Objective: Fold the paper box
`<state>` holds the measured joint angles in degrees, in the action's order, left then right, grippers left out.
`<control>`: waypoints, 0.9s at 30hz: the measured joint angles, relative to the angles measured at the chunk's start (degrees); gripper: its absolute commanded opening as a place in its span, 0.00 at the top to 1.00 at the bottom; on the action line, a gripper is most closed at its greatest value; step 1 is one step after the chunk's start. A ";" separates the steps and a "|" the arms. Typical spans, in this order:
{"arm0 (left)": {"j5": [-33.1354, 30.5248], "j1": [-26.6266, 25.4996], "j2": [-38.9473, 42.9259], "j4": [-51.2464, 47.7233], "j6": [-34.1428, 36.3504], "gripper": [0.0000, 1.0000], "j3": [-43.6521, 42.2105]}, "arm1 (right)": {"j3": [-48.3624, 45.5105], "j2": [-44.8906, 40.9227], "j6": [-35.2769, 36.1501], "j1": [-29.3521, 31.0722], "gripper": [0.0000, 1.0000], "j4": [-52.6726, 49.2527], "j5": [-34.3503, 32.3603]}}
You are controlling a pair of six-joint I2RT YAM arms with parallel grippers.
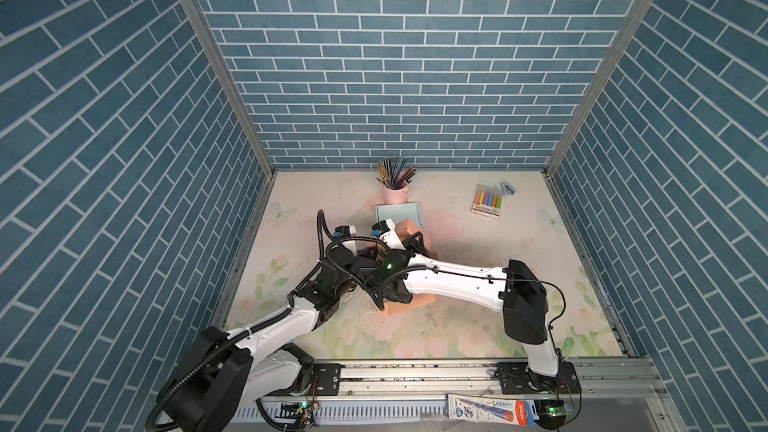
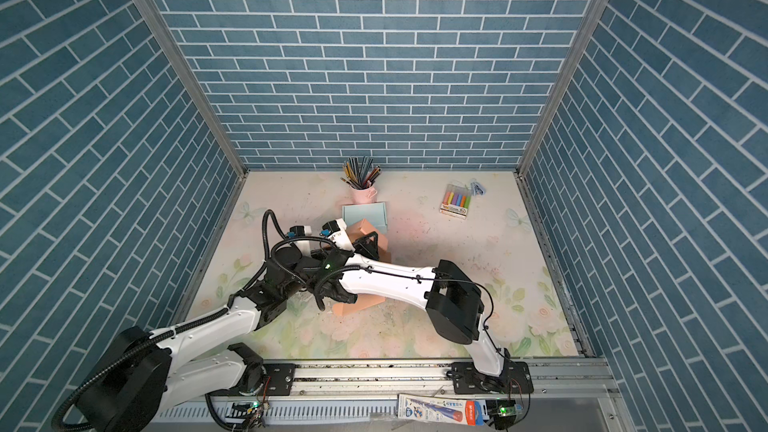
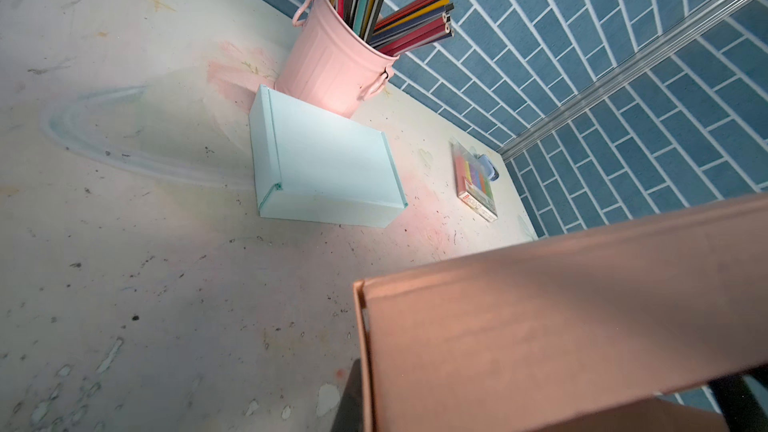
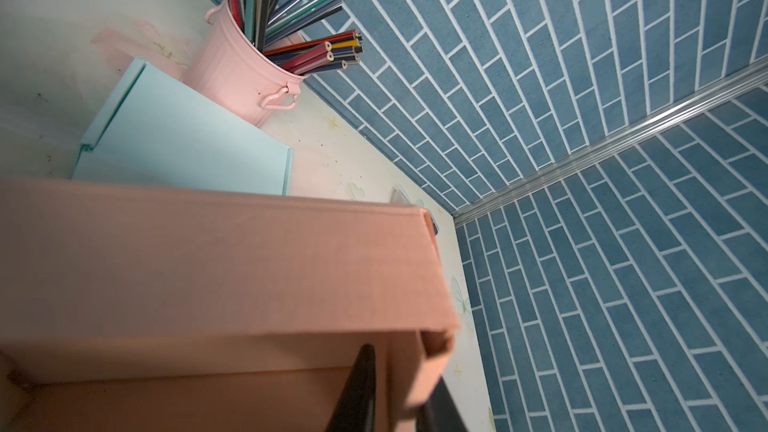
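Floral table [image 1: 457, 326] carries pencil bucket [image 1: 395, 195], mint box [image 1: 395, 211], marker pack [image 1: 487, 201] — and peach paper box [image 1: 409, 305].

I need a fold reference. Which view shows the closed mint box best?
The left wrist view: the mint box lies whole and closed, beside the pink pencil bucket. In the right wrist view the orange box hides its near edge; in both top views it is small and partly covered.

Paper boxes: two, one orange box [image 1: 409, 228], one mint box [image 1: 397, 210]. Pink pencil bucket [image 1: 394, 195]: one; pencils [image 1: 395, 170] inside too bunched to count. Marker pack [image 1: 487, 201]: one. Pencil package [image 1: 490, 409] on front rail [image 1: 415, 376]: one.
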<state>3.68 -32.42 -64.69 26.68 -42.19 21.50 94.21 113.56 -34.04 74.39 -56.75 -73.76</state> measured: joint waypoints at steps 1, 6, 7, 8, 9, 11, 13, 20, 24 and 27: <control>-0.04 -0.15 0.02 -0.13 0.31 1.00 0.00 | -4.02 -2.32 3.54 0.13 0.63 5.33 1.38; 0.15 -0.72 0.44 -0.52 0.90 1.00 0.00 | -16.37 -12.98 15.98 0.48 0.56 24.76 8.41; 0.11 -0.74 0.66 -0.52 1.03 1.00 0.00 | -16.37 -13.90 17.03 0.50 0.54 27.17 9.49; 0.02 -0.76 0.79 -0.52 1.03 1.00 0.00 | -16.35 -14.43 17.66 0.48 0.53 28.89 10.16; -0.07 -0.74 0.87 -0.50 1.09 1.00 0.02 | -16.35 -14.97 18.12 0.46 0.52 30.64 11.06; -0.31 -0.74 0.94 -0.72 1.09 1.00 0.02 | -16.41 -15.54 18.91 0.46 0.48 32.94 12.44; -0.79 -0.72 1.05 -1.18 1.29 1.00 0.02 | -17.00 -16.11 19.41 0.44 0.41 34.91 13.99; -1.31 -0.79 2.73 -3.78 3.56 1.00 0.39 | -21.68 -20.79 21.00 0.48 0.23 39.39 21.40; -1.99 -0.79 3.72 -5.53 5.64 1.00 1.49 | -24.30 -24.90 23.52 0.76 0.21 42.34 26.49; -2.82 -0.76 3.93 -6.95 7.80 1.00 2.27 | -26.64 -28.17 24.06 0.85 0.20 43.93 31.19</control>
<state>0.86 -33.19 -60.75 19.73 -34.39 23.77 67.57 85.38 -9.98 75.24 -12.82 -42.57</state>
